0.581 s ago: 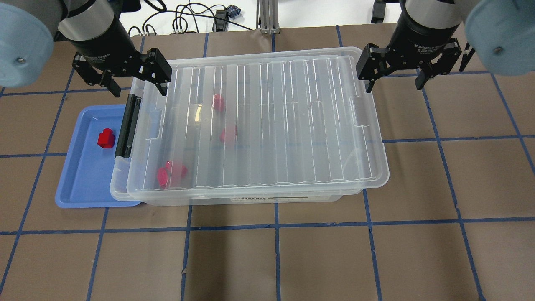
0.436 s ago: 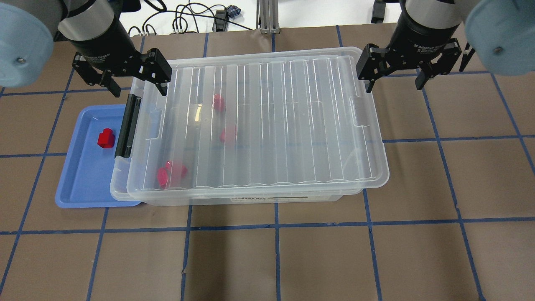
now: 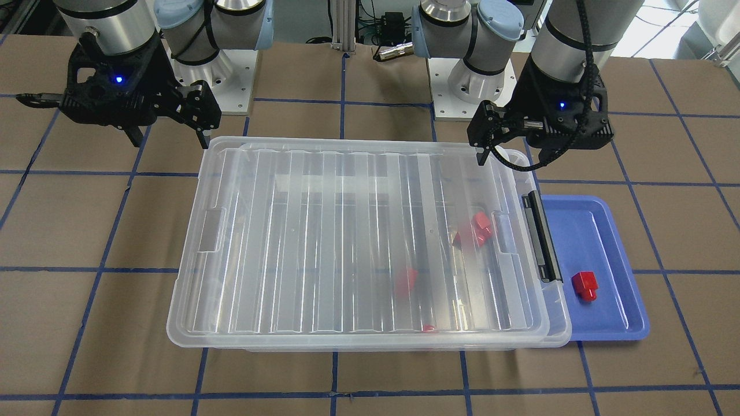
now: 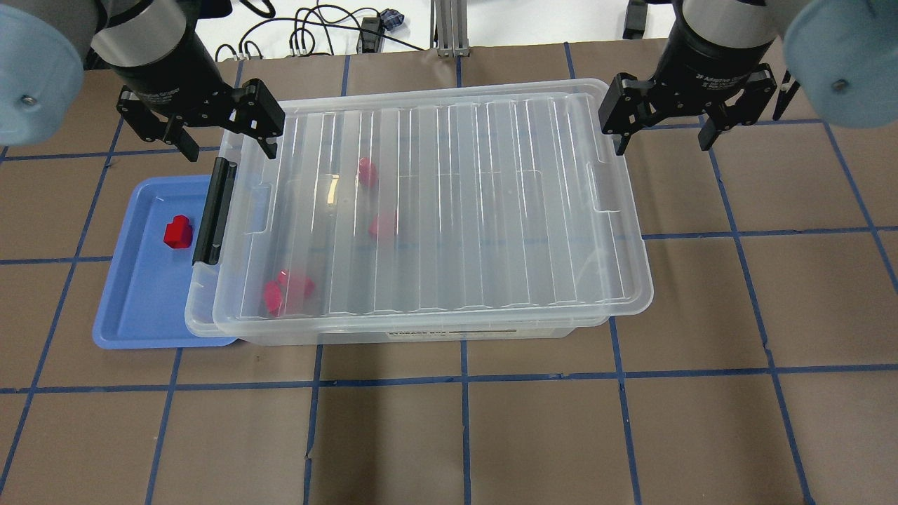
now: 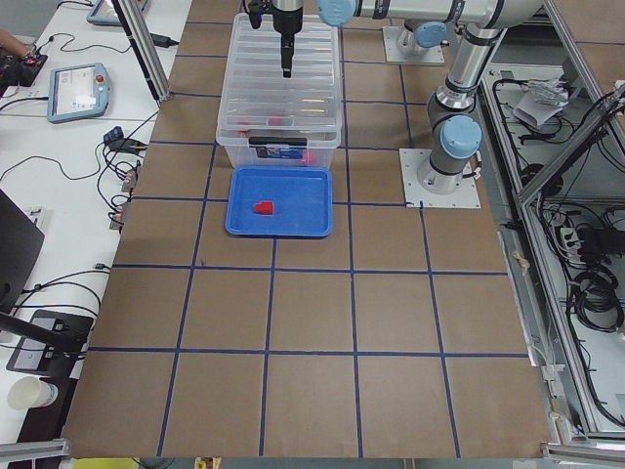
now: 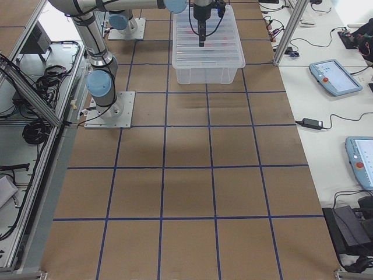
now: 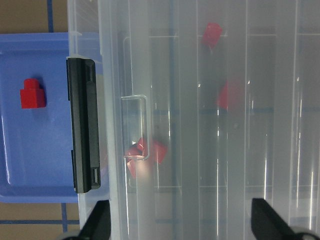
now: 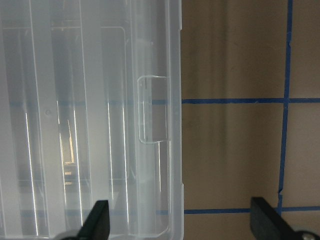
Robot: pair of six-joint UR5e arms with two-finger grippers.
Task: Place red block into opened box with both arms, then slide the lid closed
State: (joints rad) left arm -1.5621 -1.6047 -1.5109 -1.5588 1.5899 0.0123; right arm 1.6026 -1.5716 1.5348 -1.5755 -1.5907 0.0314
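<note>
The clear box (image 4: 421, 335) stands mid-table with its black latch bar (image 4: 214, 210) on the left end. The ribbed lid (image 4: 456, 203) lies on top, offset slightly right, so the box's left rim shows. Several red blocks (image 4: 383, 226) lie inside under the lid. One red block (image 4: 177, 231) sits in the blue tray (image 4: 140, 308), also seen as the red block (image 7: 33, 95). My left gripper (image 4: 229, 149) hangs open above the box's far-left corner, holding nothing. My right gripper (image 4: 661, 144) hangs open just past the far-right corner, over bare table.
The blue tray (image 3: 613, 242) is tucked against the box's latch end. Cables and a metal post (image 4: 449, 28) lie beyond the table's far edge. Brown table surface with blue tape lines stretches in front and to the right of the box.
My left gripper has barely moved. The right gripper has barely moved. Box, lid and blocks are where they were.
</note>
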